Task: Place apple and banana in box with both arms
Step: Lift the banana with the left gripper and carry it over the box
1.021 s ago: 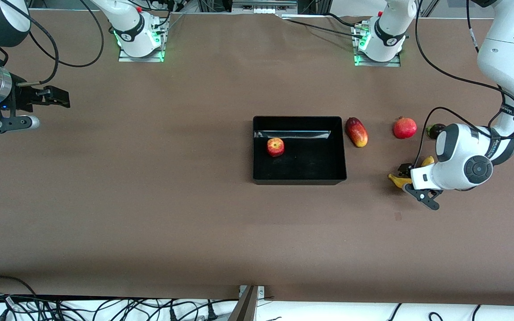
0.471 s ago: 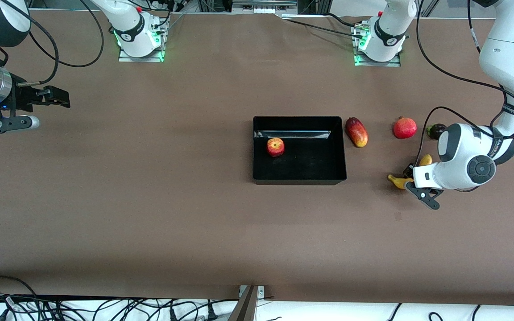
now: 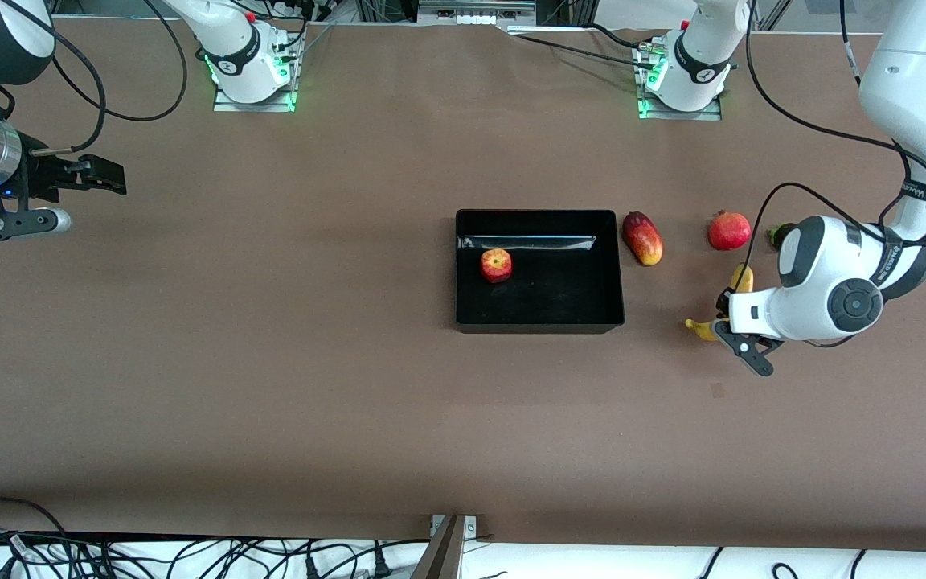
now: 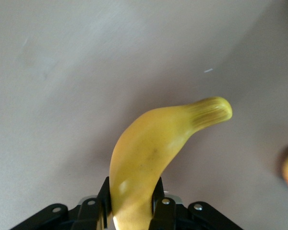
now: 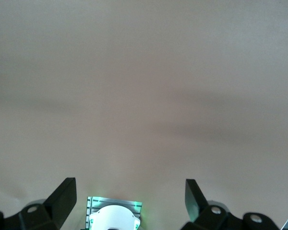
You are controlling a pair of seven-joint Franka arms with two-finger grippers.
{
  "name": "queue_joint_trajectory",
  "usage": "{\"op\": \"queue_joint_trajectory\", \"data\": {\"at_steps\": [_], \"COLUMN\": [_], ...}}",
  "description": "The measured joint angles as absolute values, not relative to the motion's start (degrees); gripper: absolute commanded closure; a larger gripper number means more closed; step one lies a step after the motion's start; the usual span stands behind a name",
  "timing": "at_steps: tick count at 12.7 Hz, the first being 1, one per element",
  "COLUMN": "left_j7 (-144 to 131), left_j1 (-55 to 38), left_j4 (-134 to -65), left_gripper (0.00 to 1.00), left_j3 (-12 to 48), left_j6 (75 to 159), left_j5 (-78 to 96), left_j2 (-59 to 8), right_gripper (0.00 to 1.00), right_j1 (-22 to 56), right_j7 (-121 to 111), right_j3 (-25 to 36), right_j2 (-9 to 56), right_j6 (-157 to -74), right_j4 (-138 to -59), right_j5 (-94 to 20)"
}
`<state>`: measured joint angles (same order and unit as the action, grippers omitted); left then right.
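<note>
The yellow banana (image 3: 741, 278) is held near its middle by my left gripper (image 3: 725, 318), which is shut on it low over the table, toward the left arm's end from the box. In the left wrist view the banana (image 4: 149, 153) sticks out from between the gripper's (image 4: 131, 192) two black fingers (image 4: 104, 194). The red-and-yellow apple (image 3: 496, 264) lies inside the black box (image 3: 539, 327). My right gripper (image 3: 85, 197) waits at the right arm's end of the table. In the right wrist view the right gripper (image 5: 129, 191) is open with nothing between its fingers.
A red-yellow mango (image 3: 643, 238) lies right beside the box. A red pomegranate (image 3: 729, 231) sits toward the left arm's end from it. A dark fruit (image 3: 776, 234) there is partly hidden by the left arm. The arm bases (image 3: 250, 68) stand along the table's top edge.
My left gripper shut on the banana, then shifted with it a little toward the box. The right arm has not moved.
</note>
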<state>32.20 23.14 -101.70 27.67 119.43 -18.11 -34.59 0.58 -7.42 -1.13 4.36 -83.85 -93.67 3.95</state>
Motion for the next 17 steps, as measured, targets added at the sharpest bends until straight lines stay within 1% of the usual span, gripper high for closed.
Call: {"op": "queue_joint_trajectory", "data": {"at_steps": [3, 5, 7, 9, 11, 14, 17], "left_j7": [23.7, 15.4, 8.86, 4.08, -0.31, -5.79, -6.8], "left_j1": [23.05, 22.99, 22.87, 22.48, 20.67, 15.35, 14.34], "left_j4": [-101.58, -101.61, -101.66, -101.73, -102.1, -103.37, -103.89], "left_gripper": [1.0, 1.0, 1.0, 1.0, 1.0, 1.0, 1.0], "left_j3": [34.41, 39.37, 44.23, 47.17, 48.13, 48.05, 47.64], "left_j6": [111.16, 107.7, 106.91, 106.99, 108.11, 112.3, 114.56], "left_j5": [-15.13, -14.12, -14.01, -13.95, -13.93, -15.6, -18.68], "left_j2": [-30.65, -29.35, -28.96, -28.93, -28.95, -29.4, -31.46], "right_gripper": [0.0, 0.0, 0.0, 0.0, 0.0, 0.0, 0.0], "right_j1": [0.51, 0.44, 0.44, 0.38, 0.31, 0.29, 0.29], "right_j7": [-7.41, -7.41, -7.41, -7.41, -7.41, -7.41, -7.41], "right_j3": [-0.91, -0.77, -0.74, -0.71, -0.64, -0.63, -0.63], "right_j2": [4.36, 4.36, 4.36, 4.37, 4.37, 4.39, 4.4], "right_j6": [-83.86, -83.87, -83.94, -83.96, -83.96, -83.96, -83.96], "right_j4": [-93.65, -93.64, -93.64, -93.64, -93.64, -93.64, -93.64], "right_j5": [3.95, 3.95, 3.95, 3.95, 3.95, 3.95, 3.95]}}
